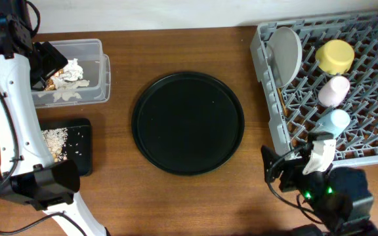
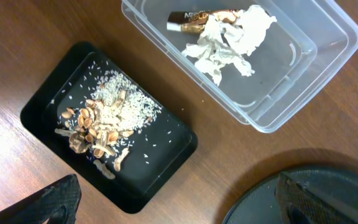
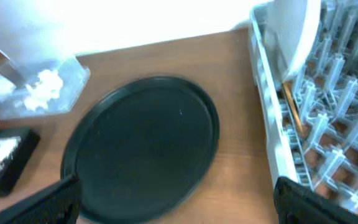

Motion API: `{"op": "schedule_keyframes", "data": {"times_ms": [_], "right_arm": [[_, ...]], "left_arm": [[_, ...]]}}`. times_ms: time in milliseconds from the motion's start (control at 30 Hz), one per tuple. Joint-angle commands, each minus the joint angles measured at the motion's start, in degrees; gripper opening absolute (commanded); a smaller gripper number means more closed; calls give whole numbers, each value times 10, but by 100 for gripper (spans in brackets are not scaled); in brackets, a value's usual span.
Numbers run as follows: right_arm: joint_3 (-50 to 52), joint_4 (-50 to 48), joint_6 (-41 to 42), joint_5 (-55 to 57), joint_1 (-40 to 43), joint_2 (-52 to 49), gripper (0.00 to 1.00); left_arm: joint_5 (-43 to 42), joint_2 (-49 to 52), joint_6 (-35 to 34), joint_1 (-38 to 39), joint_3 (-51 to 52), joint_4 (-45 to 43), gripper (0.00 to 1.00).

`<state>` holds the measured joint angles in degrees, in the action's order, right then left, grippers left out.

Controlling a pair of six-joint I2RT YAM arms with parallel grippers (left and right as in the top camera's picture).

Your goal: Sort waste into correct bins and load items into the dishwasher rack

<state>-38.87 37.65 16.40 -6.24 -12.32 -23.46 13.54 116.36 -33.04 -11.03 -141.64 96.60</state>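
Note:
The clear tub (image 1: pixel 100 49) holds the white napkin (image 1: pixel 71 71); in the left wrist view the napkin (image 2: pixel 232 37) lies beside the gold-brown wrapper (image 2: pixel 197 20). The shallow black tray (image 1: pixel 84 131) holds food scraps (image 2: pixel 101 121). The grey rack (image 1: pixel 373 147) holds the plate (image 1: pixel 286 52) on edge, yellow bowl (image 1: pixel 335 56), pink cup (image 1: pixel 334 90) and light-blue cup (image 1: pixel 334 122). Thin brown chopsticks (image 3: pixel 289 102) lie by the plate. My left gripper (image 1: pixel 46 62) (image 2: pixel 182 202) is open and empty above the tub. My right gripper (image 1: pixel 275 169) (image 3: pixel 176 205) is open and empty near the rack's front left corner.
A large round black tray (image 1: pixel 188 122) lies at the table's middle, bare. It also shows in the right wrist view (image 3: pixel 145 143) and at the lower right of the left wrist view (image 2: pixel 328 193). A white wall runs along the back edge.

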Motion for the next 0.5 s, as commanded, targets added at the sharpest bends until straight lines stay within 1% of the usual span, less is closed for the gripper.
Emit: {"op": "schedule_keyframes", "data": {"times_ms": [0,67,200,467], "right_arm": [[112,-75,-10,-26,12,88,98],[166,-127,-10,-23,13,129,98],[241,-201,-9,-24,35,181,98],[339,-319,-10,-22,87,233,98]], "left_arm": [[4,-4,3,-3,-5,1,99],[4,-5,3,-3,-5,1,99],[4,-4,3,-3,-5,1,99],[4,-4,3,-3,-5,1,99]]}}
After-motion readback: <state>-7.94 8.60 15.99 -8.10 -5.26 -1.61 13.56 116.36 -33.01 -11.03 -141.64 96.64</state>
